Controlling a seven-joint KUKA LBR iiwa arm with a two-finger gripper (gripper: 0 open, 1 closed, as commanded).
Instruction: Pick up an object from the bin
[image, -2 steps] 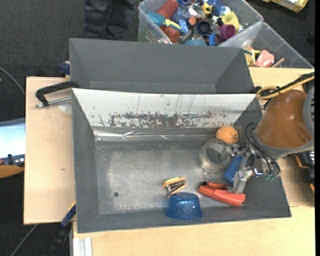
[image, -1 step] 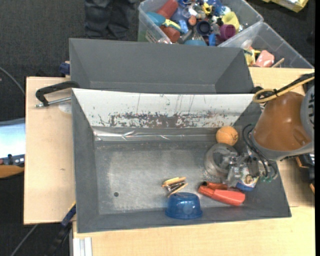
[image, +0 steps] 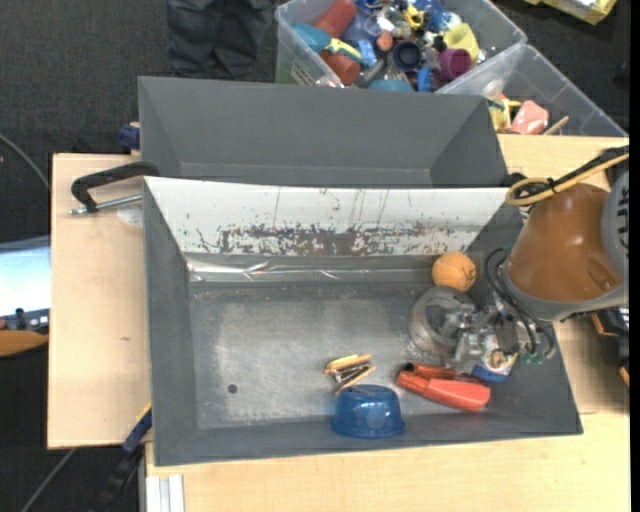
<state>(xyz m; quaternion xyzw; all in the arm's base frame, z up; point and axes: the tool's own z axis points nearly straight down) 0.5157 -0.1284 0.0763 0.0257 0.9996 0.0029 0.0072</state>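
My gripper (image: 466, 340) is low in the bin's right part, its metal fingers pointing down just above a red, long handled tool (image: 446, 389) on the floor. A clear round thing (image: 432, 322) sits right against the gripper's left side. An orange ball (image: 454, 271) rests behind it near the back wall. Whether anything is between the fingers I cannot make out.
A blue bowl-shaped cap (image: 367, 412) lies at the front wall, and a small tan and black clip (image: 348, 369) sits just behind it. The left half of the bin floor is bare grey metal. The arm with its orange cover enters from the right.
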